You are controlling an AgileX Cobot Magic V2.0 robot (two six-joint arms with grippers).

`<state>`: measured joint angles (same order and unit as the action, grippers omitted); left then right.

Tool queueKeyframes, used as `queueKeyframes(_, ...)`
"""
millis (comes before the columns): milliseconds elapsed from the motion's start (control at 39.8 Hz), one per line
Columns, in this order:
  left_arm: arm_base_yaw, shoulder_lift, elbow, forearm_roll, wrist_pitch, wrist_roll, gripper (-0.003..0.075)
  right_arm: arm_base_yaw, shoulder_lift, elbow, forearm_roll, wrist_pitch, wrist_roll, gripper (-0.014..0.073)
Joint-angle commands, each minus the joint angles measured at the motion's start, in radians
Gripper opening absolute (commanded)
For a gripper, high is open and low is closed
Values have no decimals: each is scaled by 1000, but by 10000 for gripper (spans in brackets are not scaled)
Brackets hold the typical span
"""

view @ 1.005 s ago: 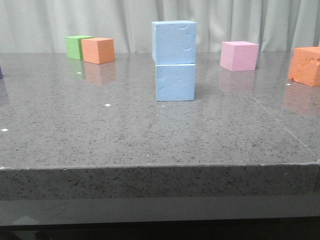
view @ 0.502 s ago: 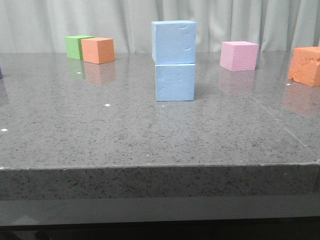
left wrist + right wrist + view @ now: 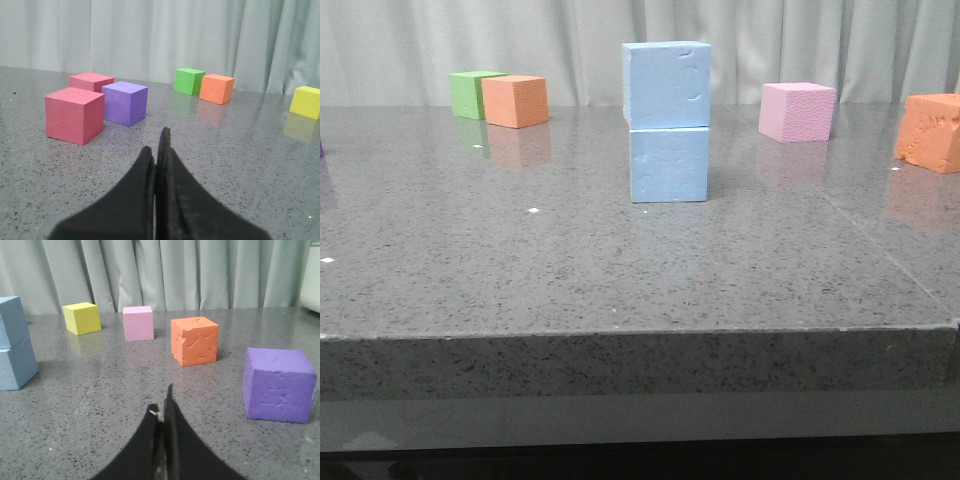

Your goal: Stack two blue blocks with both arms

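The two pale blue blocks stand stacked in the middle of the grey table. The upper blue block (image 3: 667,84) rests squarely on the lower blue block (image 3: 668,165). The stack also shows at the edge of the right wrist view, upper block (image 3: 11,321) on lower block (image 3: 16,364). My left gripper (image 3: 156,145) is shut and empty, low over the table, far from the stack. My right gripper (image 3: 162,407) is shut and empty, apart from the stack. Neither gripper shows in the front view.
Front view: a green cube (image 3: 472,93) and orange cube (image 3: 515,100) at back left, a pink cube (image 3: 798,111) and dented orange cube (image 3: 930,132) at right. Left wrist view: two red cubes (image 3: 74,114), a purple cube (image 3: 125,102), a yellow cube (image 3: 307,101). Right wrist view: a purple cube (image 3: 279,384).
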<state>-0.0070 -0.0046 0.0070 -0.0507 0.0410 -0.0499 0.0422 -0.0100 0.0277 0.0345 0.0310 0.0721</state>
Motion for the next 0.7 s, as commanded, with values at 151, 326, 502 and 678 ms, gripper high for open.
queueKeyframes(151,1,-18,1,-5,-81,-10,-20,-5,-17,-6,-15,-94,3,-67)
queueKeyframes(326,1,-18,1,-5,-81,-10,-20,-8,-18,-6,-15,-94,3,-67)
queueKeyframes(502,1,-18,1,-5,-81,-10,-20,-41,-18,-6,-15,-94,3,-67)
queueKeyframes(678,1,-18,1,-5,-81,-10,-20,-43,-18,-6,-15,-94,3,-67)
